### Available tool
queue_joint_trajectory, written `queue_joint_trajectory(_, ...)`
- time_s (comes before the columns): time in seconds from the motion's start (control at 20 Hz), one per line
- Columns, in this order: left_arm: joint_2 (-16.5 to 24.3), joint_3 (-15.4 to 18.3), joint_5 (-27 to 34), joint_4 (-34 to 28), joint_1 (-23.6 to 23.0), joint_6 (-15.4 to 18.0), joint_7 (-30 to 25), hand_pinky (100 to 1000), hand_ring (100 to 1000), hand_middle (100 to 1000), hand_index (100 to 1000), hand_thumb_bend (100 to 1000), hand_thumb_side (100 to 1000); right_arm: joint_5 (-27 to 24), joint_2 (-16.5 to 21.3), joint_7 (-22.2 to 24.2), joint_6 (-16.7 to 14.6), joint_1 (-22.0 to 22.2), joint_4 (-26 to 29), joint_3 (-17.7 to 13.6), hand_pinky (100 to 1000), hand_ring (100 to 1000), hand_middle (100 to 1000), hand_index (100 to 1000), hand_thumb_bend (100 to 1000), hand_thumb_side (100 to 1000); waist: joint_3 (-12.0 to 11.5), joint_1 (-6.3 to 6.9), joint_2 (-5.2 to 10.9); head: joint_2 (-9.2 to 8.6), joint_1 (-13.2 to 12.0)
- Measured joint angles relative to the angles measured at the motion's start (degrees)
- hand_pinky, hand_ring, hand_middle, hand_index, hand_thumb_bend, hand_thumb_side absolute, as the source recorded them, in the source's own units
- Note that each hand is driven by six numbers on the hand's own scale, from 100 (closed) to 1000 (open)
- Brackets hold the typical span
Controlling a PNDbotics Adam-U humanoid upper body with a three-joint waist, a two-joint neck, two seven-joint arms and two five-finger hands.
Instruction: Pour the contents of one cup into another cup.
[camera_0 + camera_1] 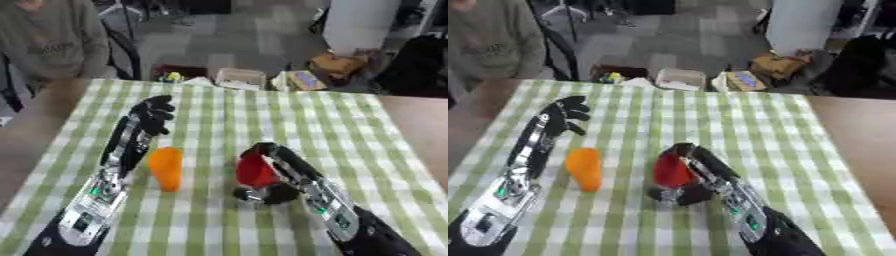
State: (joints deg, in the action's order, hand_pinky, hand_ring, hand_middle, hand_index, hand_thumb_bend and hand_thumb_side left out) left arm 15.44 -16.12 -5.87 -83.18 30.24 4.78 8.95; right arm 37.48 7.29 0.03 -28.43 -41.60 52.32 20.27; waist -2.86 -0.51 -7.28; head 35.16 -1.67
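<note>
An orange cup (166, 168) stands on the green-checked tablecloth (350, 125), just left of centre. A red cup (255, 171) is to its right, held in my right hand (278, 176), whose fingers curl over the cup's top and far side with the thumb below. The red cup looks tilted. My left hand (150, 116) is stretched out above the cloth, up and to the left of the orange cup, fingers loosely extended and holding nothing. What is inside either cup is hidden.
The table's bare wooden top (424, 125) shows to the right of the cloth. Beyond the far edge lie boxes and clutter on the floor (241, 77). A person sits at the far left corner.
</note>
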Motion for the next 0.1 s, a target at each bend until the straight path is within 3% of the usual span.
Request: queue_joint_trajectory(0.1, 0.00, -0.04, 0.00, 0.00, -0.07, -0.02, -0.02, 554, 691, 665, 829, 1000, 1000, 1.76, 0.51, -0.33, -0.62, 0.00, 0.31, -0.32, 948, 826, 806, 908, 740, 682, 0.00, -0.01, 0.06, -0.01, -0.03)
